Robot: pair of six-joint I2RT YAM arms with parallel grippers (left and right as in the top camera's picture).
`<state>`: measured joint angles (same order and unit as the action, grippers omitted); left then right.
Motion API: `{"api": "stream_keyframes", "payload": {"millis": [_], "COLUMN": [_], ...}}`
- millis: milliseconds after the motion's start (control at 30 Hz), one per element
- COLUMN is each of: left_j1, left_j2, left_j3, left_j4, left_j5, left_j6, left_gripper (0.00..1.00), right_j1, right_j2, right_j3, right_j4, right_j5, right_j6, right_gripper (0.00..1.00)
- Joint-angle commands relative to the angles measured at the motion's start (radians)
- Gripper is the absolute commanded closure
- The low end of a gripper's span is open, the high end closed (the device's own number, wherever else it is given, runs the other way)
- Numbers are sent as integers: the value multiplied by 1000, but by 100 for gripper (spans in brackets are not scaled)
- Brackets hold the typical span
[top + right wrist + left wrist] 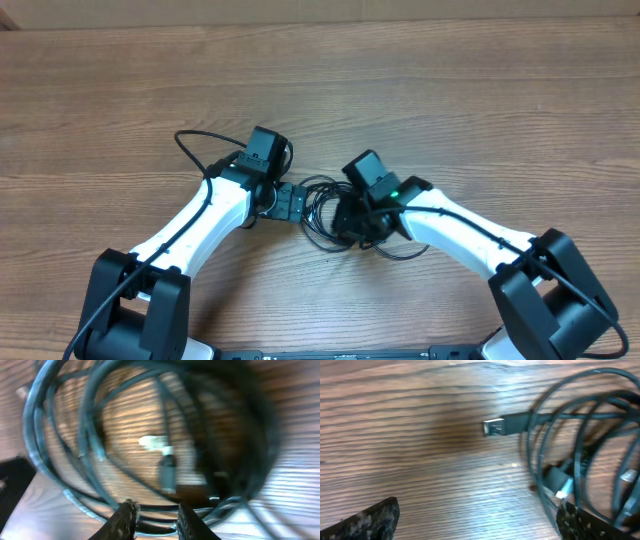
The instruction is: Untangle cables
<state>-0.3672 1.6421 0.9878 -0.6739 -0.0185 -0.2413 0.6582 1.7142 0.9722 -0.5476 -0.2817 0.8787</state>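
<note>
Overhead, we see the cables [322, 208] heaped in black loops at the middle of the desk [450, 90]. Our left claw [476, 522] gapes wide at their edge; our right claw [152, 521] stands narrow astride strands, whether pinching we cannot tell.

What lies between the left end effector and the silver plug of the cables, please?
Only bare table, as the left wrist view shows: the open left end effector sits short of the silver plug of the cables.
</note>
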Motion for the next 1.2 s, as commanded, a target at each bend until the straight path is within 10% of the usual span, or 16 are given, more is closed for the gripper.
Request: {"api": "stream_keyframes", "payload": {"millis": [0, 433, 1167], "left_j1": [-6, -5, -6], "left_j2": [-11, -11, -11], "left_j3": [-3, -3, -3], "left_j4": [-4, -19, 2], "left_j5": [-85, -157, -77], "left_j6": [-30, -59, -58], "left_gripper": [1, 0, 1], "right_j1": [44, 101, -227], "right_j2": [4, 4, 4], "right_j3": [2, 2, 2], "right_j4": [34, 194, -22], "right_j5": [-15, 30, 19], "right_j6": [58, 68, 3], "right_gripper": [73, 61, 57]}}
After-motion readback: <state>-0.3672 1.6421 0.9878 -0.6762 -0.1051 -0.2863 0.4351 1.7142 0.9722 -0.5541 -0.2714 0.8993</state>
